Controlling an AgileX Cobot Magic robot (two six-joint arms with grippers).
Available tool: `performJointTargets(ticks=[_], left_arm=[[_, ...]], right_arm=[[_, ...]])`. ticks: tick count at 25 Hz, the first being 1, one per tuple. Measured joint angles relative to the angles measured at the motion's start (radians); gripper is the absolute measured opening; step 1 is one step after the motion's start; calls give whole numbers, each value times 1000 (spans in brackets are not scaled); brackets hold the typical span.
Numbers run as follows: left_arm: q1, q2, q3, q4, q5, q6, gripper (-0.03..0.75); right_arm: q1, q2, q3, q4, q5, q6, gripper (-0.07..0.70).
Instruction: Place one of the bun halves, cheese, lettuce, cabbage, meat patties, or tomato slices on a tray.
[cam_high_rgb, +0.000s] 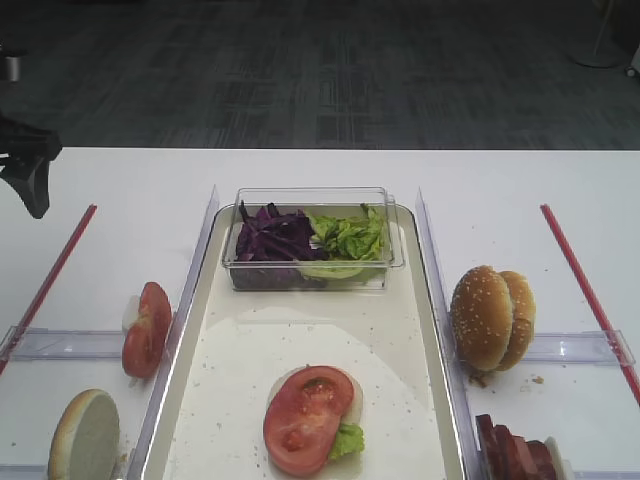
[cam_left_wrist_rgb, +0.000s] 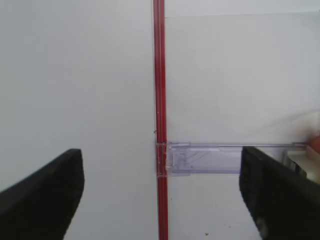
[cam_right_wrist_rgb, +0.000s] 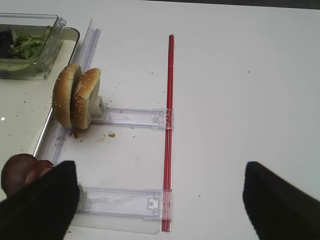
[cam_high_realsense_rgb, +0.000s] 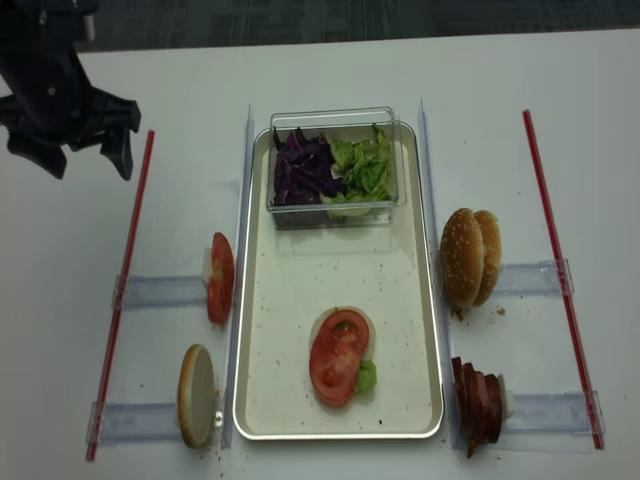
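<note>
The metal tray (cam_high_realsense_rgb: 428, 300) lies mid-table. On it a tomato slice (cam_high_realsense_rgb: 338, 357) rests over a pale round piece and a bit of lettuce (cam_high_realsense_rgb: 366, 377). Its far end holds a clear box with purple cabbage (cam_high_realsense_rgb: 297, 170) and more lettuce (cam_high_realsense_rgb: 362, 165). Left of the tray stand tomato slices (cam_high_realsense_rgb: 220, 278) and a bun half (cam_high_realsense_rgb: 196, 394). To its right stand two bun halves (cam_high_realsense_rgb: 468, 257) and the meat patties (cam_high_realsense_rgb: 478, 403). No cheese shows. My left gripper (cam_high_realsense_rgb: 85, 160) hangs open and empty at the far left. My right gripper (cam_right_wrist_rgb: 160, 200) is open and empty, right of the patties (cam_right_wrist_rgb: 20, 172).
Red strips (cam_high_realsense_rgb: 125, 280) (cam_high_realsense_rgb: 560, 270) run along both outer sides, joined to clear plastic holders (cam_high_realsense_rgb: 160, 292) (cam_high_realsense_rgb: 530, 278) that carry the food. Clear rails flank the tray. Crumbs lie near the buns (cam_right_wrist_rgb: 111, 134).
</note>
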Motion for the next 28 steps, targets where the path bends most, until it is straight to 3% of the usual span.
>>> performJointTargets(ticks=[11,18,28], left_arm=[[1,-97,49,3,2,-18,581],[1,-248,216,37,6,-37,581],[1,-572,533,2,6,-49,581]], right_arm=[[0,0,0,0,0,0,676],[0,0,0,0,0,0,676],[0,0,0,0,0,0,676]])
